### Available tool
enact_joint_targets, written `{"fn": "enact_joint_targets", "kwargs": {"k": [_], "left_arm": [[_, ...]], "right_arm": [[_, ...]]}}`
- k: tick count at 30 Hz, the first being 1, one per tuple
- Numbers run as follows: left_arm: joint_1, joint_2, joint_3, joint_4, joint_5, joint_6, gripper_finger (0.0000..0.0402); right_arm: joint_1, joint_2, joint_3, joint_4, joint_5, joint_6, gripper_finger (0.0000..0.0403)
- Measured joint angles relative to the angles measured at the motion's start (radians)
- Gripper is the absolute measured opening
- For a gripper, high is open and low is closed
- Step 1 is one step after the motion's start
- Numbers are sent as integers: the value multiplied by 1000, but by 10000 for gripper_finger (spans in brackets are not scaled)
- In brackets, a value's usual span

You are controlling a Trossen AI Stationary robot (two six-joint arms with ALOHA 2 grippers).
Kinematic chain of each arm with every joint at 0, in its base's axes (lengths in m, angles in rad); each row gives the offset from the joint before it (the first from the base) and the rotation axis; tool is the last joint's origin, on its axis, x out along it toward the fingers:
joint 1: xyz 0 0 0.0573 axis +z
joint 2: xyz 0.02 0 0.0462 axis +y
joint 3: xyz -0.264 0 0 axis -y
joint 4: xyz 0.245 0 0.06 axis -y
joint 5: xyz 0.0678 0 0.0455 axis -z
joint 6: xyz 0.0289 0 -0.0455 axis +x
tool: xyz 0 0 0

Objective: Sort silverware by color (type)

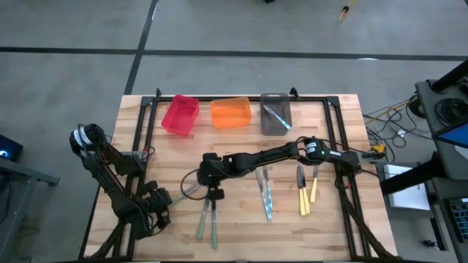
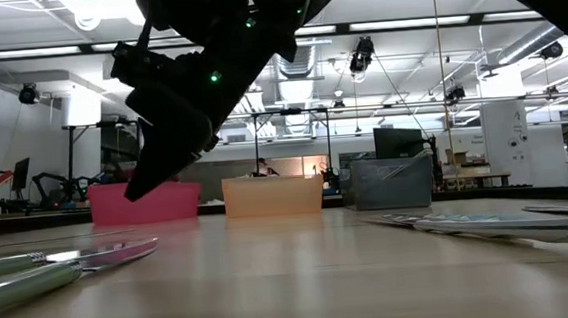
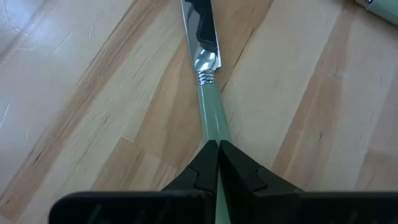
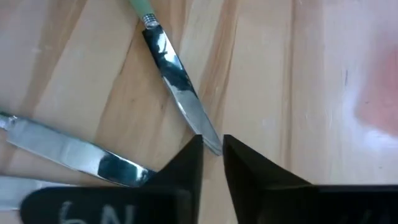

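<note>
The green-handled knife (image 1: pixel 191 191) lies flat on the wooden surface (image 1: pixel 241 226), just ahead of the left arm and beside two more green pieces (image 1: pixel 208 223). Both arms are over it. The left gripper (image 3: pixel 218 149) has its jaws pressed together above the green handle (image 3: pixel 211 115). The right gripper (image 4: pixel 212 146) sits over the blade tip (image 4: pixel 211 144), its jaws slightly spread with the tip between them.

To do this step well, only one arm should carry the knife. If the right arm is to take it, the jaws should close squarely across the flat of the blade, a little back from the very tip, since polished metal is likely to slip from a point grip. The lift should then go straight up, so the blade does not scrape the neighbouring knife (image 4: pixel 68 152).

The knife itself is slim, with a pale green plastic handle, a ribbed metal collar and a bright, mirror-like blade tapering to a rounded point.

Further out lie blue-handled pieces (image 1: pixel 266 193) and yellow-handled ones (image 1: pixel 306 191), with the red bin (image 1: pixel 180 115), orange bin (image 1: pixel 231 112) and grey bin (image 1: pixel 276 114) along the far edge; the grey one seems to hold a utensil already
</note>
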Motion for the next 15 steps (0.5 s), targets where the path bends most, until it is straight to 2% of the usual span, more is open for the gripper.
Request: {"fn": "enact_joint_targets", "kwargs": {"k": [9, 15], "left_arm": [[-1, 0, 0, -1, -3, -1, 0], [-1, 1, -1, -3, -9, -1, 0]], "right_arm": [[6, 2, -22, 82, 0, -92, 158], [6, 3, -71, 188, 0, -109, 184]]}}
